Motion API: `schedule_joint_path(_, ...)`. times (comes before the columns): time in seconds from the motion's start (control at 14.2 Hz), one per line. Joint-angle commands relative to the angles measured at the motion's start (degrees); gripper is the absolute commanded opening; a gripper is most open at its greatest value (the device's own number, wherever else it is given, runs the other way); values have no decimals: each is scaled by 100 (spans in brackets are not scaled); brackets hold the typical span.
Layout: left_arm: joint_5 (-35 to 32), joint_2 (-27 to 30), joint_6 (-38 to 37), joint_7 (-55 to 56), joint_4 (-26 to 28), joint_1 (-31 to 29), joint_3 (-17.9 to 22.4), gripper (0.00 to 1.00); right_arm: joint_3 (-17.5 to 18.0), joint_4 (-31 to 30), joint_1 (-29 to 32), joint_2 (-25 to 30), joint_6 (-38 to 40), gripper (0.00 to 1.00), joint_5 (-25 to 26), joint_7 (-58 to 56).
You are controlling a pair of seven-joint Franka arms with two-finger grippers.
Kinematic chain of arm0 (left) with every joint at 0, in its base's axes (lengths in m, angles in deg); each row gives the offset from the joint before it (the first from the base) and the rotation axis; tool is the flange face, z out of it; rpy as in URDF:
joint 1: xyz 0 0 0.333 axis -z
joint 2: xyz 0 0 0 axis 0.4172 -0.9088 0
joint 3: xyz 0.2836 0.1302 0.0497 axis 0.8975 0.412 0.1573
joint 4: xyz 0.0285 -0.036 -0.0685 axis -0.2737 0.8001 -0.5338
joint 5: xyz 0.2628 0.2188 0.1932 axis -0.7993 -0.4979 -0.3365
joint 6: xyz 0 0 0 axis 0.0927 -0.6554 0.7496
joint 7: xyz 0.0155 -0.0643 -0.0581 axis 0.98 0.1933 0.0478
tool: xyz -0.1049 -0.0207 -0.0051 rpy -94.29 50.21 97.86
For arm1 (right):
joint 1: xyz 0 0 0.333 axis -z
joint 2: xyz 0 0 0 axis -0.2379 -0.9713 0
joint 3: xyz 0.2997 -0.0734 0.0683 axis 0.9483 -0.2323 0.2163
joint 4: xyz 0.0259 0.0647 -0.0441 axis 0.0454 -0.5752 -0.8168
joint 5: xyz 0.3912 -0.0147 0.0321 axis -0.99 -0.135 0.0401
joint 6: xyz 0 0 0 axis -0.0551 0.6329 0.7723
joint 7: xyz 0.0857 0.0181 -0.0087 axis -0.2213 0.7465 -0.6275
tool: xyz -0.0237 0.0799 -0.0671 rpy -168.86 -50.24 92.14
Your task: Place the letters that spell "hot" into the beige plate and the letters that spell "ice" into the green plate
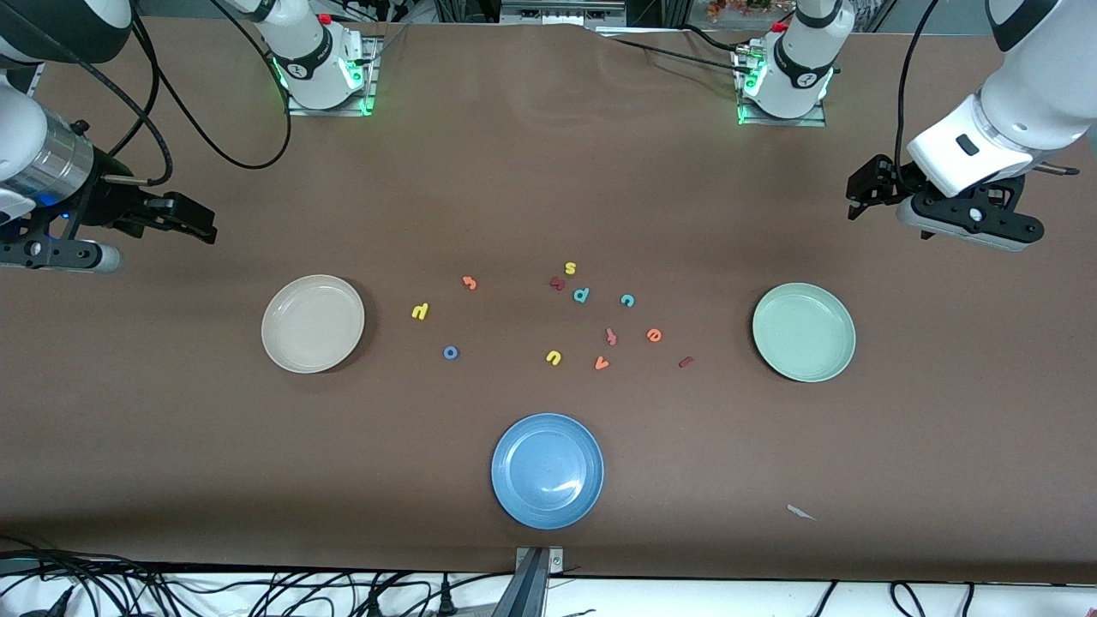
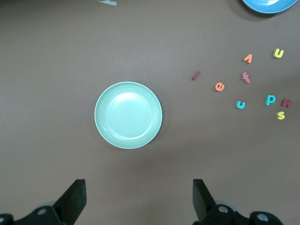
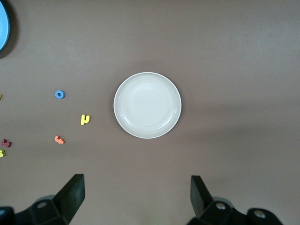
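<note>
While both arms wait raised at the ends of the table, the front view shows the beige plate [image 1: 313, 323] toward the right arm's end and the green plate [image 1: 804, 332] toward the left arm's end, both empty. Between them the letters lie scattered on the table [image 1: 548, 171]: the yellow h [image 1: 419, 311], the orange t [image 1: 469, 282] and the blue o [image 1: 451, 352] near the beige plate; the teal c [image 1: 627, 300], the orange e [image 1: 654, 335] and the dark red i [image 1: 685, 362] nearer the green one. A blue plate [image 1: 548, 470] sits nearest the camera. The right gripper [image 1: 193, 224] and the left gripper [image 1: 861, 197] hold nothing.

From the left wrist, the left gripper's fingers [image 2: 74, 200] stand wide apart above bare table, with the green plate, i, e and c in sight.

From the right wrist, the right gripper's fingers [image 3: 71, 196] are likewise spread, with the beige plate, o, h and t in sight.
</note>
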Motion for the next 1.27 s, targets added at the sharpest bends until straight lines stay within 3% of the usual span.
schedule_joint_path(0.0,-159,-15,-112,70,-104,-7,-21,100,2,4,2,7,-16,100,-63,14)
schedule_joint_path(1.2,-168,-33,-94,-9,-95,-86,15,100,2,12,-33,-11,-24,100,-72,14)
